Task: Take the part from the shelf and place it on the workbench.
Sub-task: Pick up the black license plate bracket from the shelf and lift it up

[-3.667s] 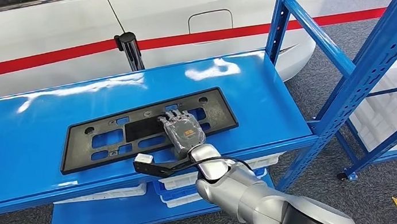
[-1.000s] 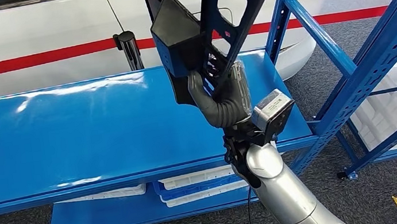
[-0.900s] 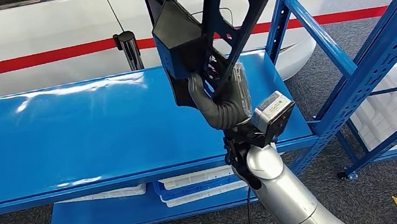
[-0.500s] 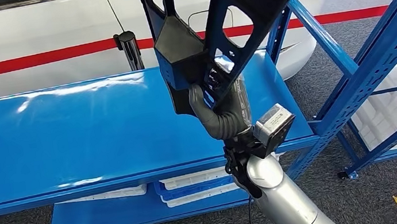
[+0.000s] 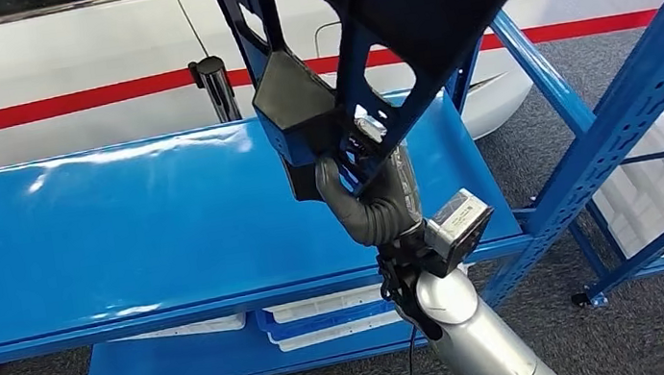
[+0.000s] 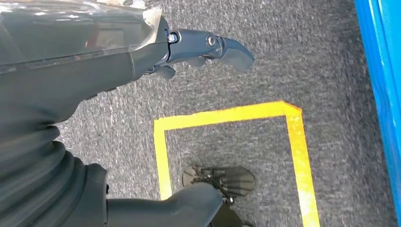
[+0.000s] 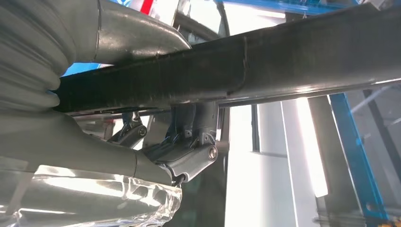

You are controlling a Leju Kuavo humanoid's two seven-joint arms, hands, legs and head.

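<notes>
My right hand (image 5: 370, 197) holds the black plastic part (image 5: 384, 25), a flat frame with cut-outs, lifted well above the blue shelf (image 5: 121, 235) and close to the head camera. The thumb wraps one bar of the frame. In the right wrist view the part (image 7: 265, 61) runs as a dark bar across the hand (image 7: 94, 142), whose fingers (image 7: 189, 161) curl under it. My left hand (image 6: 198, 47) hangs over grey carpet with its fingers apart and nothing in them.
A white vehicle with a red barrier belt in front of it stands behind the shelf. Blue uprights (image 5: 627, 100) rise at the right. White bins (image 5: 326, 319) sit on the lower shelf. Yellow floor tape (image 6: 227, 118) marks the carpet by my left side.
The part lay flat on the shelf under my right hand; now the hand holds it raised and tilted. Over the last second it has moved only slightly.
</notes>
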